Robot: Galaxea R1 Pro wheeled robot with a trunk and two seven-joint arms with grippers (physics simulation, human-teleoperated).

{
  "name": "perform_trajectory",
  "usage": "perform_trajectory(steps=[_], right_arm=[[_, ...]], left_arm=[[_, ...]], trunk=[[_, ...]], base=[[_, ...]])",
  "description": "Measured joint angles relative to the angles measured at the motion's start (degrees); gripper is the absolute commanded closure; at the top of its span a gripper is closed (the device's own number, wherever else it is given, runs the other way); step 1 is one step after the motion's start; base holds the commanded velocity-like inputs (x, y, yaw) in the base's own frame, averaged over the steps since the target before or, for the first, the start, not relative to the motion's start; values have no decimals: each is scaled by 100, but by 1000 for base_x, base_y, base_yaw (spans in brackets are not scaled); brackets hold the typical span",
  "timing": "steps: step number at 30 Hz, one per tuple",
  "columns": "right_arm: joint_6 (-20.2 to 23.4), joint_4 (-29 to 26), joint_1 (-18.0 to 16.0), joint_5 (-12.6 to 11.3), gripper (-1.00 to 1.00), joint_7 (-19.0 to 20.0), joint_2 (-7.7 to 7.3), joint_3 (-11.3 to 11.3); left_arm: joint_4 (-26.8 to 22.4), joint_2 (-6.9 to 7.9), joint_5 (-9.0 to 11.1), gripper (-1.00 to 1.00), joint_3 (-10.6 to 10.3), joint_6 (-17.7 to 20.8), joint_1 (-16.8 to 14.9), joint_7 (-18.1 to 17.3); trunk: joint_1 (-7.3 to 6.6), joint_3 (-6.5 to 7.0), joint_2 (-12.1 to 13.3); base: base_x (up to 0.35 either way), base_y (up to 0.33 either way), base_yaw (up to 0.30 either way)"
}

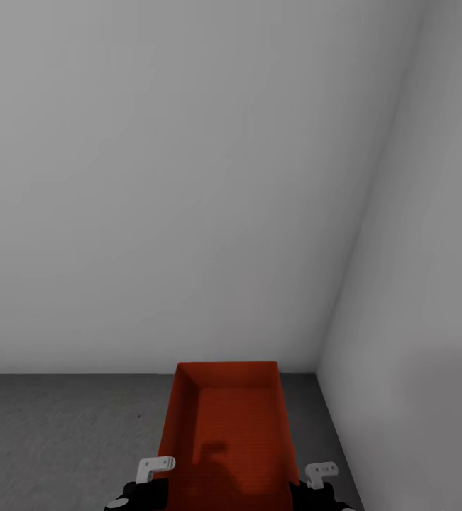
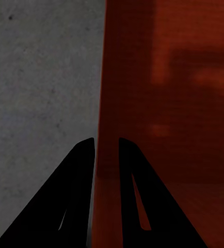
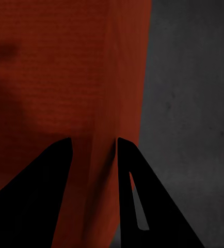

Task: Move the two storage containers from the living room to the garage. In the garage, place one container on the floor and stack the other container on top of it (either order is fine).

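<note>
- The left tool (image 2: 107,147) pinched the left long wall of a storage container (image 1: 227,433): in the left wrist view one finger sat outside the wall and the other inside, with the thin orange-red wall between them.
- The right tool (image 3: 94,147) gripped the opposite long wall the same way, one finger inside the bin and one outside, the wall caught between the tips.
- In the head view both tools sat at the near end of the container, one on each side, so the bin was carried between the two arms and pointed away from the robot.
- The container looked empty; only soft shadows lay on its bottom.
- Under and beside it lay the dark grey speckled floor (image 1: 60,440), and the far end of the bin pointed at the corner where two plain white walls (image 1: 188,177) met. That fitted the garage.
- Whether the bin rested on the floor or hung just above it could not be told from these views.
- The second container did not appear in the frames, so I judged this one to be going down as the base of the stack.
- The step in hand seemed to be setting this container on the garage floor near the corner.
- The next move would call for lowering it level until it sat flat, then spreading both tools and lifting them clear of the walls without dragging the bin.
</note>
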Motion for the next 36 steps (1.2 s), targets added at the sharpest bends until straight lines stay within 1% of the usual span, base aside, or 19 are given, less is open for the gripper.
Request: perform_trajectory(steps=[10,18,36], right_arm=[[0,1,-1,1,100,-2,0,3],[0,1,0,1,100,-3,0,4],[0,1,0,8,100,-2,-1,-1]], left_arm=[[7,2,-3,100,4,-7,0,-7],[9,2,-5,100,5,-8,0,-11],[11,-2,-3,100,4,-9,0,-2]], trunk=[[2,0,0],[2,0,0],[2,0,0]], base=[[15,5,0],[0,102,0],[0,2,0]])
